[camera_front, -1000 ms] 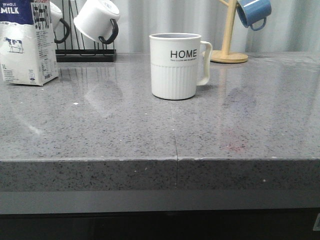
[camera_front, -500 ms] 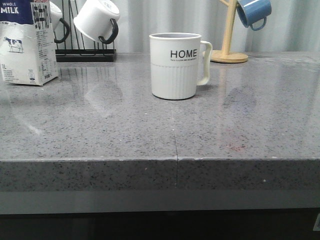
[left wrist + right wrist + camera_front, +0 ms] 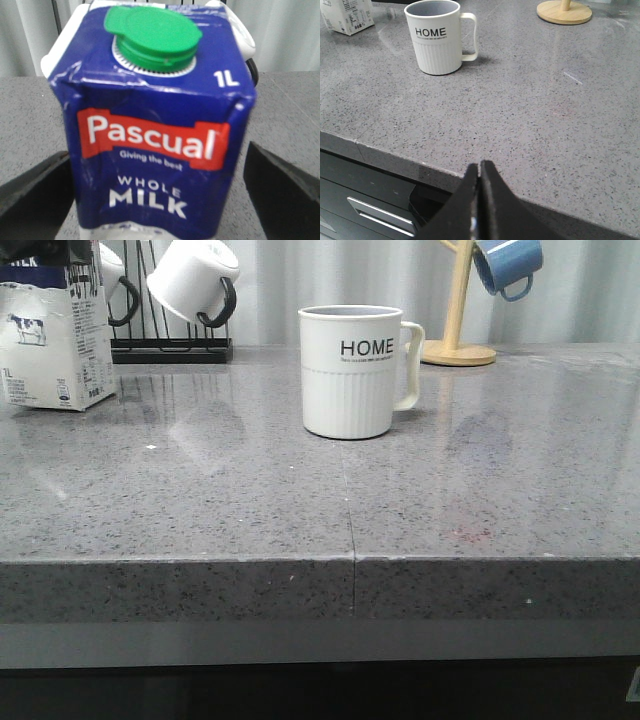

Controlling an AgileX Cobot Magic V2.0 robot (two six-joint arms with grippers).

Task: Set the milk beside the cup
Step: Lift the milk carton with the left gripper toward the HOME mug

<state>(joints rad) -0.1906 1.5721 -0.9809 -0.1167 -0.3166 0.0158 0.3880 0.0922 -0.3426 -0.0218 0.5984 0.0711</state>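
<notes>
The milk point(image 3: 55, 340) stands upright at the far left of the grey counter, a white carton with a dark blue top and a green cap point(image 3: 152, 32). The cup point(image 3: 350, 370), a ribbed off-white mug marked "HOME", stands mid-counter well to the milk's right, handle to the right. My left gripper point(image 3: 157, 150) is open, its fingers point(image 3: 35, 195) on either side of the carton's blue top; a gap shows at the right finger. My right gripper point(image 3: 480, 165) is shut and empty over the counter's front edge, well short of the cup point(image 3: 437, 37); the milk point(image 3: 347, 15) is beyond.
A black wire rack point(image 3: 170, 345) holding white mugs with black handles point(image 3: 195, 280) stands behind the milk. A wooden mug tree point(image 3: 458, 340) with a blue mug point(image 3: 508, 265) stands at the back right. A seam point(image 3: 352, 530) runs down the counter's front.
A dark shape, my left gripper, has come down over the top of the milk in the front view and now covers its "WHOLE MILK" lettering. The milk and the cup have not moved.
</notes>
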